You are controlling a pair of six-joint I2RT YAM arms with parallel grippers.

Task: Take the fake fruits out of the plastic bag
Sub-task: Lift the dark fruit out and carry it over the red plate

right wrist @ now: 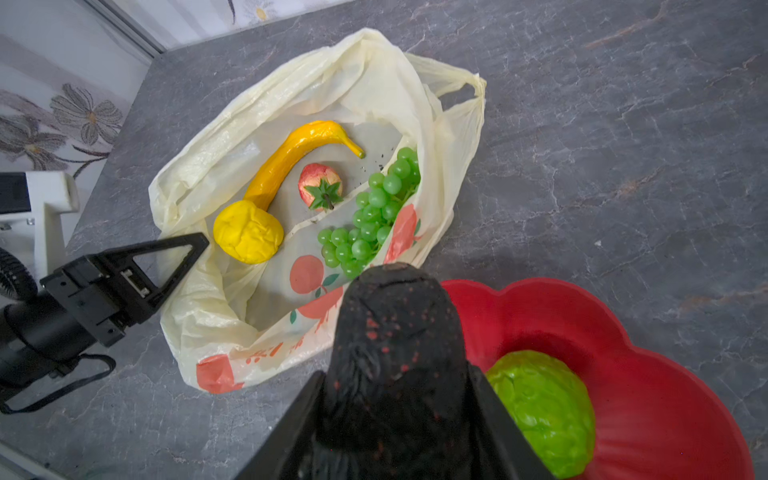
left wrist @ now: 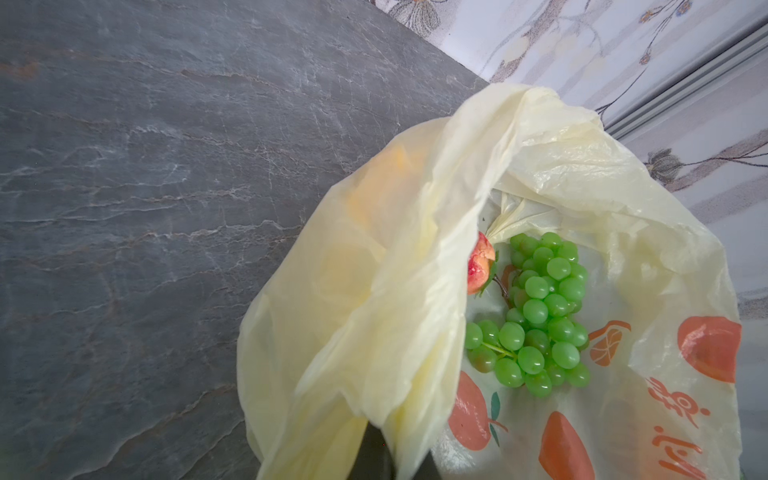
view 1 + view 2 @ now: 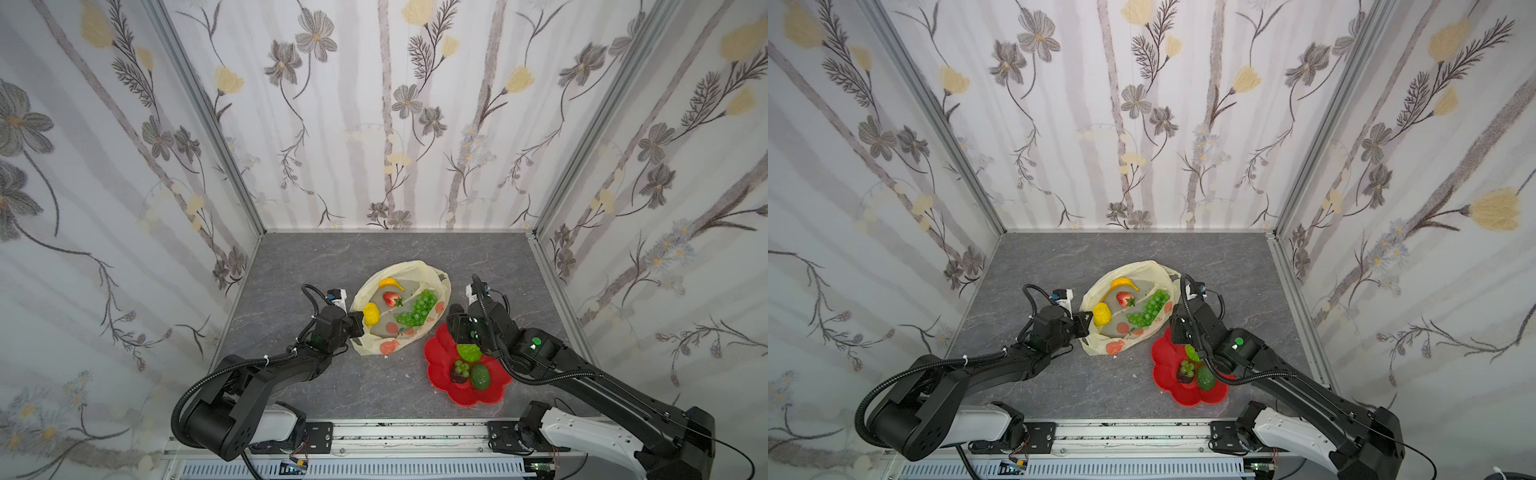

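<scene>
Working over the grey desk point(image 3: 374, 257). Pinching the near rim of the plastic bag point(image 1: 365, 75) in the left claw point(image 3: 360, 326), clenched tight on the thin film, with the bag lying open-mouthed on the desk just beyond that claw's tip and just beside the right claw point(image 1: 395, 370). Hovering with the right claw over the rim of the red dish point(image 1: 665, 374), on the side next to the bag. Grasping a blackish-brown fruit point(image 1: 395, 316) between the right claw's fingers. Finding, inside the bag ahead of the right claw, the banana point(image 1: 291, 158) curving along the far side and the grape bunch point(image 1: 374, 208) lying nearest that claw. Spotting the bumpy lime-green fruit point(image 1: 540, 411) in the dish directly below the right claw. Noting the lemon point(image 1: 248, 232) right at the left claw's tip, the avocado point(image 3: 480, 376) in the dish behind the right claw, the strawberry point(image 1: 320, 187) between banana and grapes, and beside the avocado a second dark fruit point(image 3: 457, 378) with a small grape sprig point(image 3: 461, 368) on it.
</scene>
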